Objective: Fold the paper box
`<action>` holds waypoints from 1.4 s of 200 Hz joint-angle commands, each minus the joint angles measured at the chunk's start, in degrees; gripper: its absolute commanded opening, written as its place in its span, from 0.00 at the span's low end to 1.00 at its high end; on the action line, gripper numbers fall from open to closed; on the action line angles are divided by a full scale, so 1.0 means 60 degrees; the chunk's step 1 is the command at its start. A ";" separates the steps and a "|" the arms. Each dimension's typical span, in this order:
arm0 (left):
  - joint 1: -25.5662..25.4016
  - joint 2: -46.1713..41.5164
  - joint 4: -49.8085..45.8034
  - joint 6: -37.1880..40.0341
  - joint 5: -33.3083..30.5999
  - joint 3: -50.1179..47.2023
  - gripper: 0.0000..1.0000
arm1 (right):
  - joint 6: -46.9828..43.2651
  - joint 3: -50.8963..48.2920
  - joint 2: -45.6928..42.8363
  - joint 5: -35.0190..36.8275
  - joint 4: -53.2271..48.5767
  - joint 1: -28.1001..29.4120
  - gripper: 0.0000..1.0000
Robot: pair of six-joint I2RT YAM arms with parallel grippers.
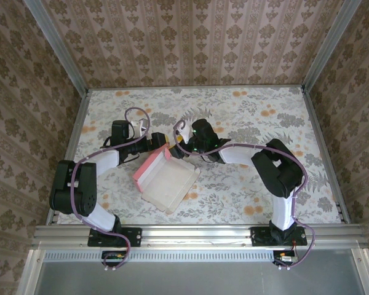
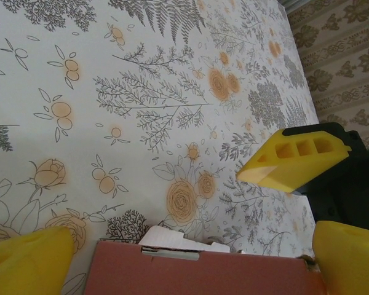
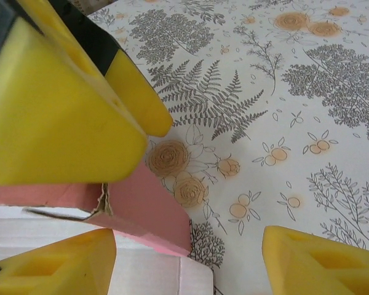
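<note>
The left gripper stands wide open, its yellow fingers on either side of the raised pink wall of the paper box. The box lies mid-table between the arms, pale side up. The right gripper is partly open around that wall's creased corner, with one finger over the box's pale inside and the other over the floral tablecloth. The card is thin and matte. The fingers are moulded wedges with hollow cells.

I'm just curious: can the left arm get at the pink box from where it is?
Probably yes: the left gripper is open, and the box has its pink wall right in the gap, with nothing between.
</note>
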 commanded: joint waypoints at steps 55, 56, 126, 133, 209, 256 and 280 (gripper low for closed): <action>0.0150 0.0858 -0.0456 0.0287 0.1501 0.0759 0.98 | -0.0034 0.0601 0.0659 0.0135 0.0485 0.0196 0.57; 0.0150 0.0883 -0.0449 0.0281 0.1522 0.0760 0.98 | -0.0035 0.0608 0.0666 0.0133 0.0485 0.0193 0.56; 0.0168 0.1219 -0.0551 0.0196 0.2022 0.1054 0.90 | -0.0035 0.1016 0.0995 -0.0198 0.0429 0.0290 0.52; 0.0178 0.1252 -0.0566 0.0200 0.2051 0.1080 0.89 | -0.0022 0.1060 0.1025 -0.0234 0.0426 0.0293 0.51; 0.0193 0.0962 -0.1416 0.0500 0.1753 0.1531 0.93 | 0.0065 0.0837 0.0997 -0.0118 0.0514 0.0343 0.49; 0.0224 0.0514 -0.2344 0.0737 0.1180 0.1938 0.97 | 0.0052 0.0841 0.0981 -0.0116 0.0468 0.0350 0.48; 0.0266 0.0063 -0.3375 0.1033 0.0336 0.2218 0.98 | 0.0052 0.0806 0.0963 -0.0100 0.0499 0.0350 0.48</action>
